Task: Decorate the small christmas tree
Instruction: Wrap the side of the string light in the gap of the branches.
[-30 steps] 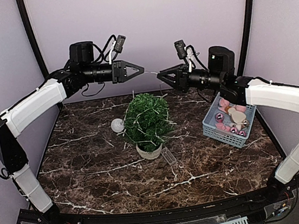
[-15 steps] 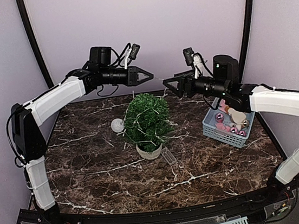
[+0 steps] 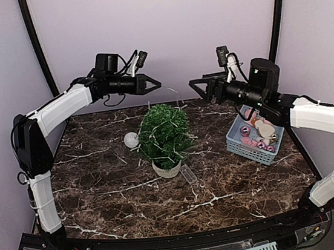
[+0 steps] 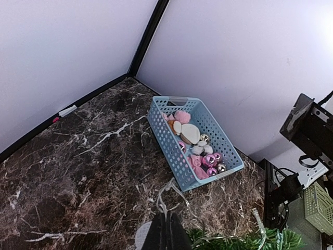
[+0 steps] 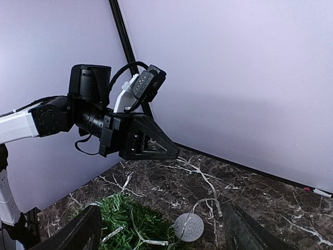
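Black, wedge-shaped fingers of the left gripper (image 3: 157, 87) are pinching shut on a thin pale cord (image 4: 170, 183), which is trailing from the tips and drooping toward the tree below. Across the gap, the right gripper (image 3: 197, 89) is standing wide open, its two dark angular fingers (image 5: 86, 232) spread apart with nothing between them; it is hovering well apart from the left one and above the table. Between and beneath the two, the small christmas tree (image 3: 164, 134) is standing upright near the middle of the table, a bushy, rounded cone of dark-green needles with pale strands winding through it, seated in a little pale round pot (image 3: 167, 169). A whitish textured ball (image 3: 131, 139) is lying just beside the tree on its left. To the right, a light-blue perforated plastic basket (image 3: 241, 144) is holding pink, cream and shiny silver ornaments. Everything is resting on a dark brown marble-patterned tabletop (image 3: 95, 188) veined in white.
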Robot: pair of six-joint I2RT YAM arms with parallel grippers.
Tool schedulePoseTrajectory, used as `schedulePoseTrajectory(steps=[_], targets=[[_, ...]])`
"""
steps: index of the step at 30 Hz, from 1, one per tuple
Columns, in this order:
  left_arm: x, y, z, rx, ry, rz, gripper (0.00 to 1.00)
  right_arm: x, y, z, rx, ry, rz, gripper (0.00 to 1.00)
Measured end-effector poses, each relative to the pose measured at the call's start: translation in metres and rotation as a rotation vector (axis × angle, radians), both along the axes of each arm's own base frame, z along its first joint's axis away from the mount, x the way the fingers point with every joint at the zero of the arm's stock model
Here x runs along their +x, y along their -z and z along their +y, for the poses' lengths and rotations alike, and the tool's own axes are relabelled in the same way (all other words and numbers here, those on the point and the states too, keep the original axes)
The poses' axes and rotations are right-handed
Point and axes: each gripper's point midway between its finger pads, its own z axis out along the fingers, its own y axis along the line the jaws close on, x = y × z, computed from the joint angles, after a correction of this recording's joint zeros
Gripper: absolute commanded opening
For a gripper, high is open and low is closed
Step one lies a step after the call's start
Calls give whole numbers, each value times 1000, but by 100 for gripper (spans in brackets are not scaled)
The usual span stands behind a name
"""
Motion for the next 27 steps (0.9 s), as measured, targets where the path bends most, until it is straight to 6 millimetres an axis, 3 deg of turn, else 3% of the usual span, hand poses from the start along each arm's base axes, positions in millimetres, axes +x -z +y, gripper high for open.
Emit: schedulePoseTrajectory(steps=[9, 14, 19, 21, 27], targets=[[15, 15, 17, 42, -70, 16, 0, -3, -3, -2, 12, 0, 2, 82], [14, 54, 27, 107, -122, 63, 0, -5, -4, -4, 14, 0, 5, 82], [-5, 85, 46, 159, -171, 102, 0, -6, -6, -5, 17, -1, 1, 82], [-10, 82, 52, 156, -187, 87, 0, -6, -6, -5, 17, -1, 1, 82], [-20, 45, 64, 100, -239, -11, 0, -7, -6, -4, 17, -3, 1, 82]])
